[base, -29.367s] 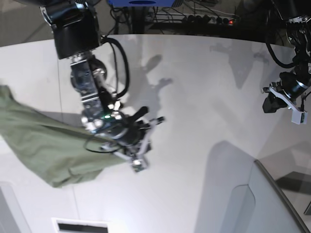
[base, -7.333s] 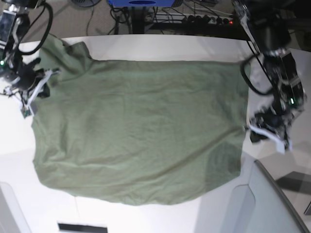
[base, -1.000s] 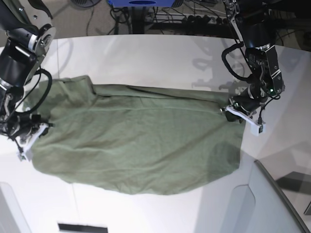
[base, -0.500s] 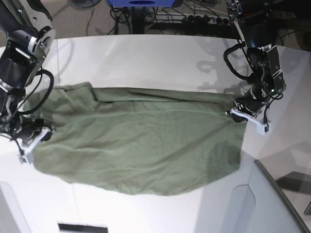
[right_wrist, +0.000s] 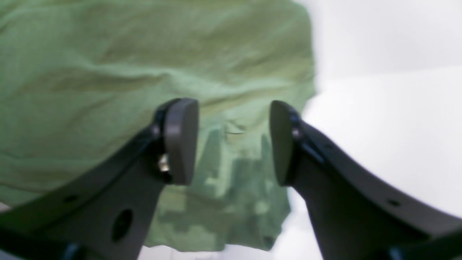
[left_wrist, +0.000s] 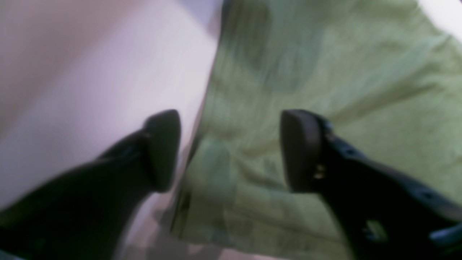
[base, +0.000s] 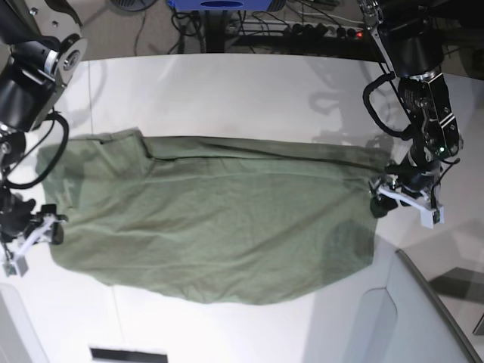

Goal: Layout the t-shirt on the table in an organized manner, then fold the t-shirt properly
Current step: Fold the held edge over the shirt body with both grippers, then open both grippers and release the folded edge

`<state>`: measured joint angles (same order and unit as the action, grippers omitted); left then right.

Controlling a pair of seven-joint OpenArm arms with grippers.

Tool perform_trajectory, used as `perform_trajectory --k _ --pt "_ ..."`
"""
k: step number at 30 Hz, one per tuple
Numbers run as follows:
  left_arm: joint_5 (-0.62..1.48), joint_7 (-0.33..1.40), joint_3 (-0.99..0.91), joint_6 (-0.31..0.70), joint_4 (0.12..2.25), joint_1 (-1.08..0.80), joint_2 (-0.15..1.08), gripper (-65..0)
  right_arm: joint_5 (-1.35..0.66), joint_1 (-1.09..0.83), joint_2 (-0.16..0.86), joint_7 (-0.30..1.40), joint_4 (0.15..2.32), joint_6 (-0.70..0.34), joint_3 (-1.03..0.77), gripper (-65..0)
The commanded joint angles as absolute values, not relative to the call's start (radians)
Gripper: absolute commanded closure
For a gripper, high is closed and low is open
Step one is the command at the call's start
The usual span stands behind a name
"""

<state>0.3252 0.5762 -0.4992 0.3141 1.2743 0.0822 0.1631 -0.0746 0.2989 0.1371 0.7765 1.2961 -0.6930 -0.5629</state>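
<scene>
Overhead base view; two close claw-mounted cameras

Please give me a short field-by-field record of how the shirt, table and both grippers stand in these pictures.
garment: t-shirt, olive green, folded over lengthwise, lying in a wide band
surface: white table, bare beyond the far fold
left gripper: open, over the shirt's edge, nothing between its pads
right gripper: open, above the shirt's edge, holding nothing
wrinkles: shallow creases across the fabric
</scene>
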Motion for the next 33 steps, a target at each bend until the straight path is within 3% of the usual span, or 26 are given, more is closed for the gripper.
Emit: perform_trajectory --k 1,3,7,11,16,22,33 --pt "0.343 0.561 -0.526 0.323 1.323 0.09 0.173 -50.0 -0.085 0.302 0.151 0.76 1.363 -0.698 -0.565 -32.3" --pt "0.343 0.565 -0.618 0.351 1.386 0.074 0.165 -54.8 -0.085 0.237 0.139 0.762 1.481 -0.698 -0.628 -32.6" --pt "0.421 0.591 -0.739 0.461 1.417 -0.013 0.157 -55.0 -0.087 0.153 0.047 0.822 1.59 -0.698 -0.794 -32.9" --pt "0.57 0.661 -0.779 0.558 1.411 -0.139 0.159 -55.0 -0.154 0.108 0.019 0.908 1.55 -0.698 -0.955 -32.9" --pt "0.581 0.659 -0.78 0.558 1.339 -0.196 0.139 -55.0 -0.295 0.059 0.022 0.937 1.397 -0.698 -1.067 -32.9" --pt "0.581 0.522 -0.771 0.558 1.208 -0.174 0.116 -54.8 -0.3 0.059 0.062 0.917 1.236 -0.698 -1.069 -32.9" --pt "0.576 0.516 -0.771 0.558 1.046 -0.048 0.107 -54.8 -0.302 0.127 0.094 0.862 1.084 -0.698 -1.073 -32.9"
